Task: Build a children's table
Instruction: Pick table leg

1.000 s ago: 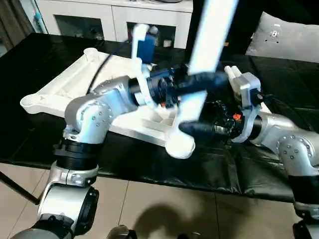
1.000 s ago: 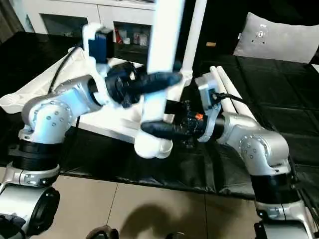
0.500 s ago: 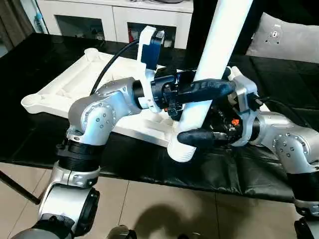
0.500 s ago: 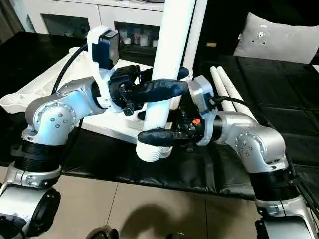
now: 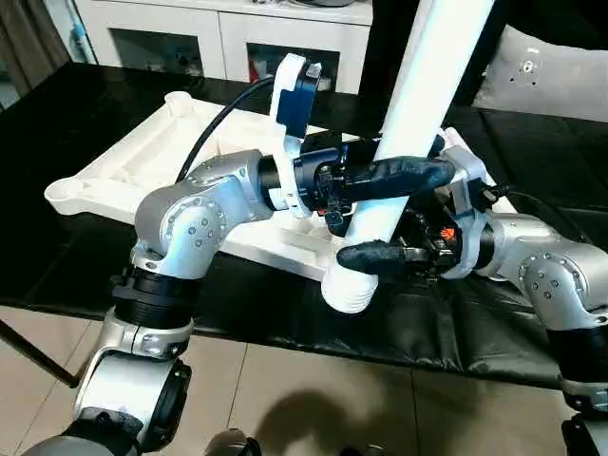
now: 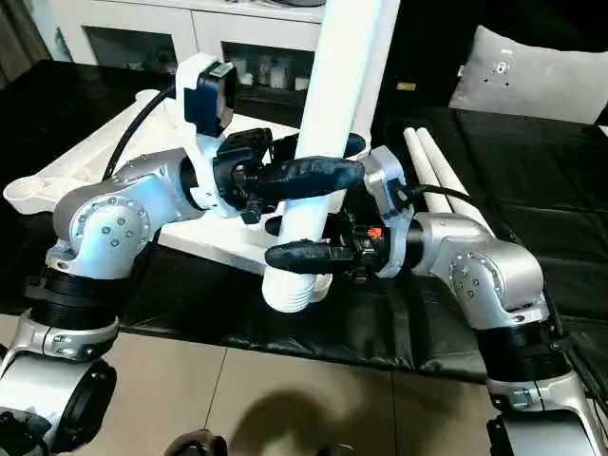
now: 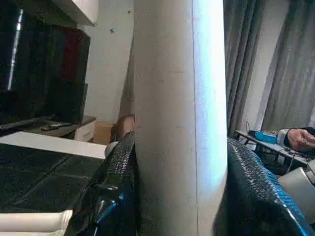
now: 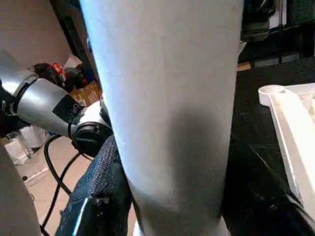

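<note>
- While both grippers clamp the same white leg [image 5: 418, 114], it stands nearly upright, leaning a little, over the near edge of the black table [image 5: 85, 256], its ribbed lower end [image 5: 347, 290] hanging free in front of the overturned white top [image 5: 142, 161].
- Left gripper [image 5: 394, 174]: its fingers are shut around the leg from the left, one black finger [image 5: 399, 174] lying across the front; the left wrist view shows pads pressed on both sides of the shaft.
- Right gripper [image 6: 299, 255]: it grips the leg lower down, just above the ribbed end, with a finger [image 6: 304, 255] across the front and the leg filling the gap in its wrist view.
- White top: it lies ribbed side up on the black table, toward the left and far side, with round sockets at its corners, such as the one at the left corner [image 5: 62, 193].
- Two more legs [image 6: 432, 166] lie side by side on the black table behind the right arm.
- Risks, as I judge them:
  - The ribbed end is not over any socket, so lowering now would miss or strike the top's rim.
  - Two grips on one stiff leg can fight each other; uneven motion could twist it or make the smooth shaft slip through the pads.
  - A tilted leg may jam in a socket instead of seating.
  - A swing of the long upper part could hit the cabinet [image 5: 218, 28] behind.
</note>
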